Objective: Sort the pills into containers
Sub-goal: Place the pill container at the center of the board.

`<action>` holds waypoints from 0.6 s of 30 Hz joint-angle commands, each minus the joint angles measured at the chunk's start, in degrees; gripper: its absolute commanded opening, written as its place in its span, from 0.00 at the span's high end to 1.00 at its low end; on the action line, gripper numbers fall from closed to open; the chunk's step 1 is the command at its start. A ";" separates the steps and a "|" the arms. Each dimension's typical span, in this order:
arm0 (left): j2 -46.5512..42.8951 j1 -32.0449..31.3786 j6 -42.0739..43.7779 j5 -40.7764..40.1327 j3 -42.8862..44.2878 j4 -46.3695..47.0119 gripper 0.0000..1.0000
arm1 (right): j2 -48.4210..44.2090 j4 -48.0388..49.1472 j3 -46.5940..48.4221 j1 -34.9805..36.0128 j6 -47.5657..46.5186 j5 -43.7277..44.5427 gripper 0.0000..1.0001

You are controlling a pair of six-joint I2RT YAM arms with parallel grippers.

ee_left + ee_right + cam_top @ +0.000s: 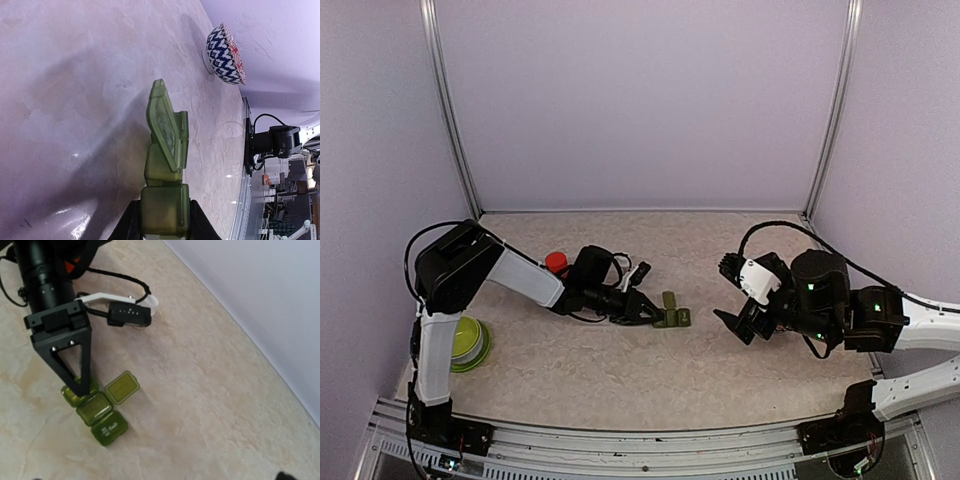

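Left gripper (642,312) pinches the end cell of the containers (676,318) mid-table, one lid flipped open; right gripper (731,292) hovers nearby, jaws wide; next move likely calls for flipping the other lids.

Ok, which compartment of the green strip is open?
The middle compartment: its lid lies flipped out beside it. The end one with the white mark is shut; the left gripper holds the other end.

Left arm reaches low, gripper (656,316) lying sideways, fingers (126,226) pinching the containers (678,319). Right arm folded, gripper (728,292) aloft, jaws spread wide, facing the left gripper.
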 commanded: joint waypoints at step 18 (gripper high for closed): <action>-2.65 2.17 3.67 -5.85 0.58 -5.21 0.47 | 0.12 1.15 -0.70 -0.62 0.50 -0.53 0.00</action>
